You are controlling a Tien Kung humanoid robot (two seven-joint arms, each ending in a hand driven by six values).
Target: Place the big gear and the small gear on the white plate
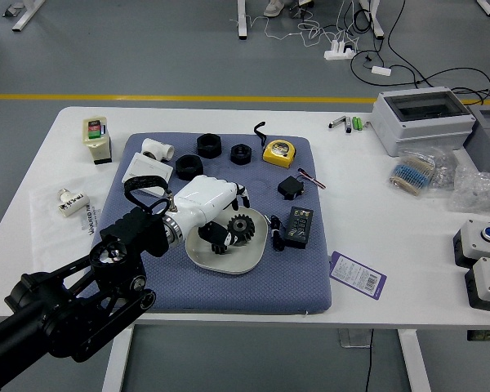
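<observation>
Got the left hand (202, 202) hanging open over the white plate (243, 260), with big gear (242, 228) and small gear (219, 248) down there.

a white table (367, 180) spreads beneath the hand (206, 204). far beyond it, a yellow line (188, 96) crosses the grey floor (147, 57); past that line, right of the hand, cables (314, 33) tangle by a white power strip (340, 53).

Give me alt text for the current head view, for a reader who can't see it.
The robot's left hand is at the big gear over the white plate, grip unclear; the small gear sits on the plate, partly hidden. Black rings and a yellow tape measure lie behind, on the blue mat.
</observation>
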